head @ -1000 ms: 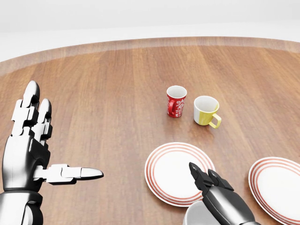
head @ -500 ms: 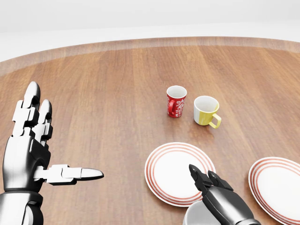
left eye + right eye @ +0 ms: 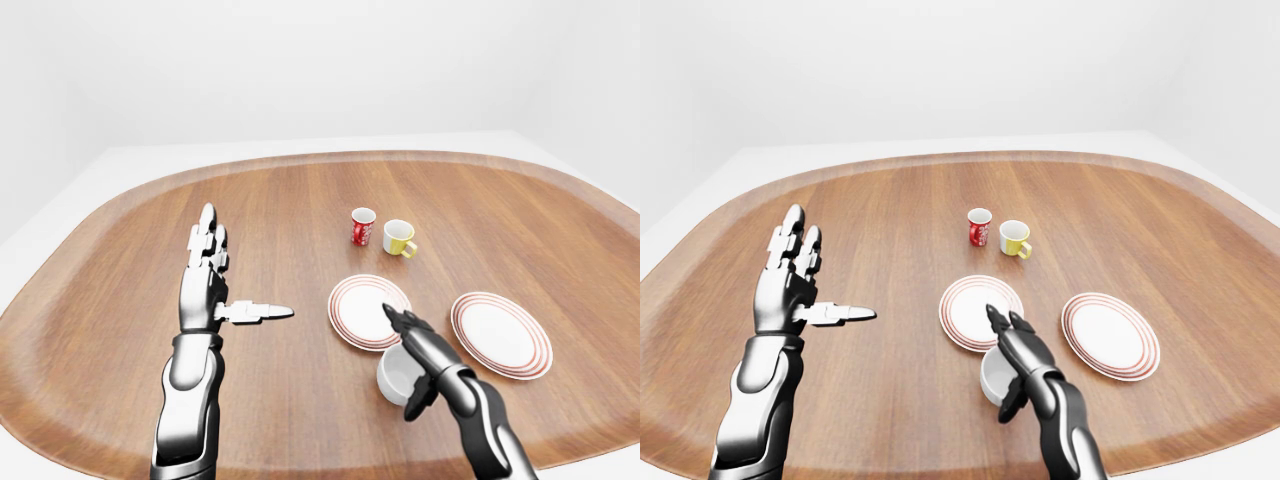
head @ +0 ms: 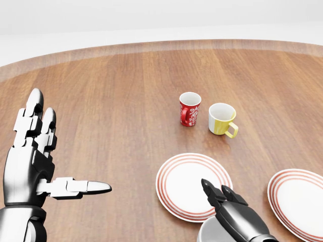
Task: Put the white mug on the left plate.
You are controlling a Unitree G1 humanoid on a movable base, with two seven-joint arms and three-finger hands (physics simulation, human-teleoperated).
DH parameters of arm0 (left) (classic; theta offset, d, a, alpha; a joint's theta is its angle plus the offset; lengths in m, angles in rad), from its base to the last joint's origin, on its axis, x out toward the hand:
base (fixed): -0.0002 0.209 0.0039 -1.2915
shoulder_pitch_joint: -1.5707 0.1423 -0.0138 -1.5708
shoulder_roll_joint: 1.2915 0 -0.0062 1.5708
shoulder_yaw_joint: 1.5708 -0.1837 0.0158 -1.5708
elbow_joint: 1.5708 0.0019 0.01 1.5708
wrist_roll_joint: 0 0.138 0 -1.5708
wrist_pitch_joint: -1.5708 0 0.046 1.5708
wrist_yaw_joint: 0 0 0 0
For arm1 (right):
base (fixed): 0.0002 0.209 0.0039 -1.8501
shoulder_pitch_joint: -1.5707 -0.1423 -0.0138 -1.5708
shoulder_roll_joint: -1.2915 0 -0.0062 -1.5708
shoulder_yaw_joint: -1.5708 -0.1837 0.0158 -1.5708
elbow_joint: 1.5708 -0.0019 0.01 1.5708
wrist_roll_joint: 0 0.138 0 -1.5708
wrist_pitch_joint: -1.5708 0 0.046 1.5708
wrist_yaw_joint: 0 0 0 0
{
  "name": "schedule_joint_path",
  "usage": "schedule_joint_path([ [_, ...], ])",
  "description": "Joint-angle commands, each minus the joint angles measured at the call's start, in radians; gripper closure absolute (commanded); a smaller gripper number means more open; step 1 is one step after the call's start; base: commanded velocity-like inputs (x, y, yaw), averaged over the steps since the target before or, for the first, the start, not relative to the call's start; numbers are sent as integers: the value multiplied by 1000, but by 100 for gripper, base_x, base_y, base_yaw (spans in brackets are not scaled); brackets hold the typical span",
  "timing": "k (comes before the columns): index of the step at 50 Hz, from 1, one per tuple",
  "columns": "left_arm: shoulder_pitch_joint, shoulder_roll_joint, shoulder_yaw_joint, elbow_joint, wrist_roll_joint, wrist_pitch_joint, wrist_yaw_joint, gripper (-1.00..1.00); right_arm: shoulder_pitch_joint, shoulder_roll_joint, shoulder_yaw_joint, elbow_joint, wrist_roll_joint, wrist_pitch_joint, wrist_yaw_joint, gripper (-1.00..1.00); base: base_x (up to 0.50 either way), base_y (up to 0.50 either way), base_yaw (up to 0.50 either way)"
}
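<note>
The white mug (image 3: 393, 375) stands on the wooden table (image 3: 290, 200), just below the left plate (image 3: 345, 300), a white plate with red rings. My right hand (image 3: 402, 360) reaches over the mug's right side. Its fingers (image 3: 400, 325) lie straight across the rim and the thumb hangs down beside the wall, so the hand is open about the mug. My left hand (image 3: 240, 272) is open and empty, held upright well to the left of the plate. The head view shows only the mug's rim (image 4: 208, 233) at the bottom edge.
A second red-ringed plate (image 3: 500, 333) lies to the right of the mug. A red patterned mug (image 3: 363, 226) and a white-and-yellow mug (image 3: 398, 237) stand side by side above the left plate. The table's rounded edge runs all around.
In the head view my right hand has slid slightly down toward the bottom edge. The left hand, mugs and plates have not moved.
</note>
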Motion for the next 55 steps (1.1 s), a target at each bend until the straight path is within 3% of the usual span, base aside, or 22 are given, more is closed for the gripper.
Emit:
schedule_joint_path([
  [1,0,0,0,-1,0,0,1,-100,-15,-8,0,63,-3,-20,-27,-100,0,0,0],
  [5,-1,0,0,-1,0,0,1,-100,-12,-11,0,76,0,-28,-30,-100,0,0,0],
  [6,-1,0,0,-1,0,0,1,-100,-12,-14,0,78,-2,-35,-35,64,0,0,0],
  [7,-1,0,0,0,0,0,1,-100,-7,-15,1,75,-2,-40,-30,100,0,0,0],
  [11,-4,1,2,-5,-2,0,2,-100,1,-17,0,75,-4,-55,-28,100,0,0,0],
  [22,-10,4,9,-8,-7,0,2,-100,19,-8,-21,-1,38,-46,33,100,0,0,0],
  [26,-11,4,8,-4,-7,0,2,-100,43,11,-22,-107,83,-20,114,100,0,0,0],
  [28,-13,5,10,-2,-7,0,2,-100,55,26,-17,-195,114,12,176,100,0,0,0],
  [30,-14,6,10,-3,-8,0,2,-100,62,40,-11,-299,149,64,251,100,0,0,0],
  [32,-14,6,10,0,-7,0,2,-100,57,46,-7,-364,169,102,251,100,0,0,0],
  [35,-13,6,9,-1,-7,0,1,-100,35,56,4,-488,201,102,251,100,0,0,0],
  [45,-16,7,12,-1,-9,0,1,-100,-69,38,22,-577,208,102,251,100,0,0,0],
  [55,-15,6,10,-8,-9,0,1,-100,-279,16,13,-402,193,102,251,100,0,0,0],
])
